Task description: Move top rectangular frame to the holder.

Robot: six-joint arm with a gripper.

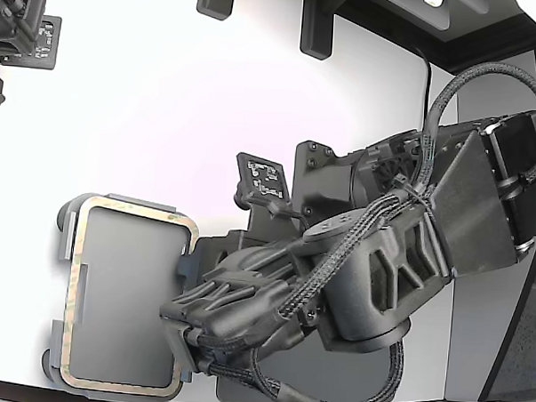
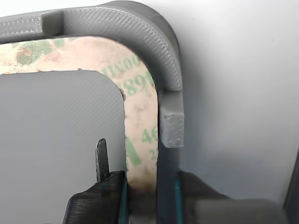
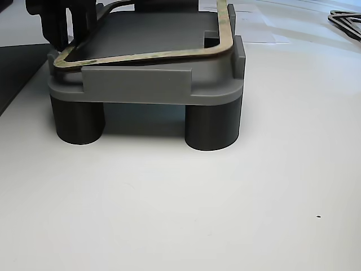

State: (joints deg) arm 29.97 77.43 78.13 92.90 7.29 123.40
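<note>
The frame (image 1: 76, 273) lies on the holder (image 1: 68, 219) at the exterior view's lower left, on the white table (image 1: 166, 99). In the other view its near right corner sits a little raised above the plate. The gripper (image 2: 142, 191) is open around the frame, one finger (image 2: 100, 161) inside its opening and the other outside the holder's rim. Green print on the tan strip reads partly "899" and "46"; the rest is unclear. A tag (image 1: 264, 179) with black-and-white squares stands near the arm (image 1: 381, 250).
</note>
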